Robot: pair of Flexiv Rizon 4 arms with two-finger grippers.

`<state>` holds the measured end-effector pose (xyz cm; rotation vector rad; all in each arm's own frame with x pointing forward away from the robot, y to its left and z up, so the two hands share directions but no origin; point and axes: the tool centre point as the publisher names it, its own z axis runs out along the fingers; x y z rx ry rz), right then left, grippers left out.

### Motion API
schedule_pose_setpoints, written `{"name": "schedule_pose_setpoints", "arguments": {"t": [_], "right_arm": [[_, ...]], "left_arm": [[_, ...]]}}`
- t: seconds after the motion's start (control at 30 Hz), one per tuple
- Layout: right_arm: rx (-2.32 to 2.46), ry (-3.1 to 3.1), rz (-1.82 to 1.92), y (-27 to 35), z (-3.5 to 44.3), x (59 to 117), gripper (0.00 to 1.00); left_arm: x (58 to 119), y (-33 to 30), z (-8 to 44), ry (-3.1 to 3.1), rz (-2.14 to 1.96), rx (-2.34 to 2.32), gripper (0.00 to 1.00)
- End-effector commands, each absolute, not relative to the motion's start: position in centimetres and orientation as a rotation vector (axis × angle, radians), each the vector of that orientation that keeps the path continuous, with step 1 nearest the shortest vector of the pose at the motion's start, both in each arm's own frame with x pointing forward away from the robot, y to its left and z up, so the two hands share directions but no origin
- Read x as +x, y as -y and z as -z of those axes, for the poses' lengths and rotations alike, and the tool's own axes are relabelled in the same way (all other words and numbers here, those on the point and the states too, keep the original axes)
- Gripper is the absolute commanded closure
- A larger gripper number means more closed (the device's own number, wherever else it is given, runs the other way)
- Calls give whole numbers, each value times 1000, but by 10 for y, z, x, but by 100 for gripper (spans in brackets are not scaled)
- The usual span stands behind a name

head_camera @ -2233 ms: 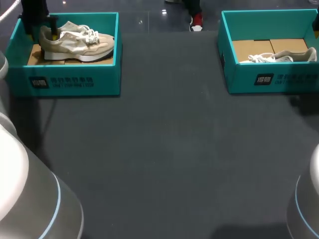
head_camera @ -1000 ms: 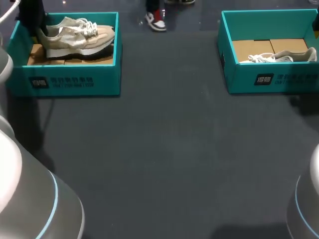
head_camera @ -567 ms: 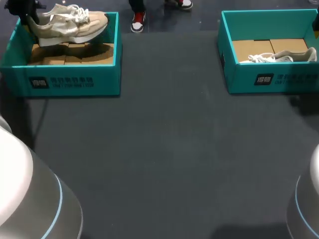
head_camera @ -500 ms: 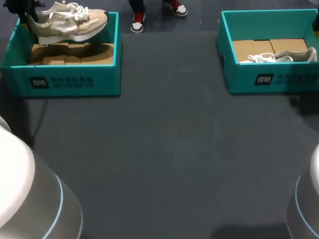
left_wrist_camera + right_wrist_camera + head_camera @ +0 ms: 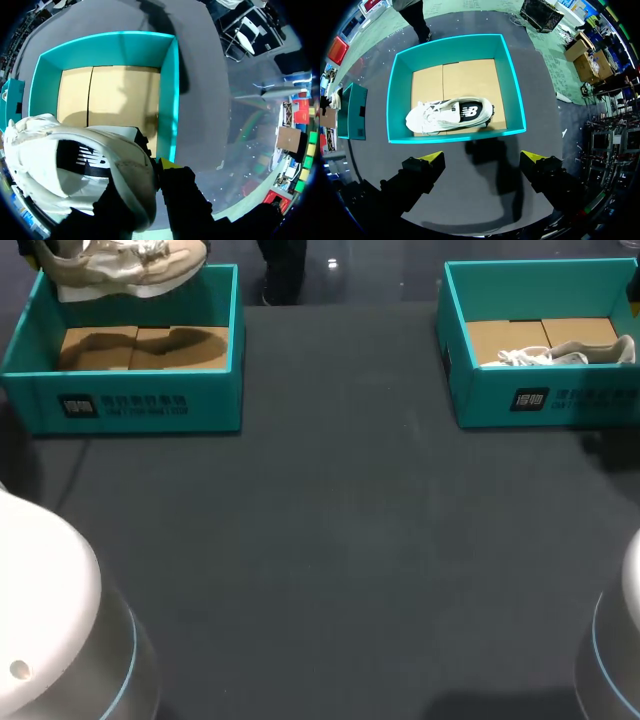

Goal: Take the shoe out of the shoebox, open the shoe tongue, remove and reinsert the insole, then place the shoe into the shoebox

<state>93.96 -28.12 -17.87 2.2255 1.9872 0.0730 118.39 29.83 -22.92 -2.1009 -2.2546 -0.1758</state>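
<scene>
Left fingers on shoe above its shoebox; second boxed shoe apart.

Left gripper pinches the shoe by its heel; right gripper hangs spread wide.

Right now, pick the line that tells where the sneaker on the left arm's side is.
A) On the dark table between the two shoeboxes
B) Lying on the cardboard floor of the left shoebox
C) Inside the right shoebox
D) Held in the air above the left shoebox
D: the beige sneaker hangs above the left shoebox, whose cardboard floor is bare, with the left gripper shut on it.
</scene>
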Motion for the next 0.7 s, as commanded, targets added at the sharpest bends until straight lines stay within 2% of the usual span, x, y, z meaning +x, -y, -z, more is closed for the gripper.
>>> {"name": "schedule_pose_setpoints", "arguments": {"t": [0.03, 0.47, 0.7], "right_arm": [[2226, -1986, -72, 281, 179, 939, 0], [2226, -1986, -72, 281, 179, 939, 0], [2226, -1986, -72, 281, 179, 939, 0]], "left_arm": [[1162, -297, 196, 2267, 246, -2119, 100], [1116, -294, 134, 2298, 349, -2134, 100], [1065, -290, 110, 2297, 410, -2133, 100]]}}
